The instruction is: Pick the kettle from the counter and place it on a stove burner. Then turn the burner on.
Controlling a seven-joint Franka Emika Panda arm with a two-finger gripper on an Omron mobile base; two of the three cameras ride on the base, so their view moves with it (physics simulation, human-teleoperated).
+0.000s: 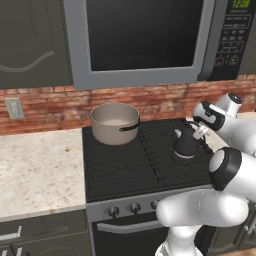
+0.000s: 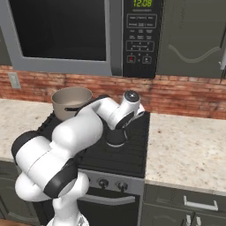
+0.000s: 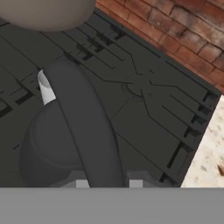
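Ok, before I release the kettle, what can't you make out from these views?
- Kettle base touching the grate: hidden by its own body, left base view.
- Kettle in right base view: mostly behind the arm.
- Right-hand knobs: covered by the arm.
- Tool tips: cut off at hand view's bottom.

Kettle (image 2: pixel 115 137) partly hidden behind gripper (pot (image 3: pixel 46 13) cropped at edge).

The black gas cooktop (image 1: pixel 145 160) and wide beige-grey pot (image 1: pixel 115 122) are seen forward and downward from behind-left and behind-right, while the same grates (image 3: pixel 148 96) are viewed closely from the hand.
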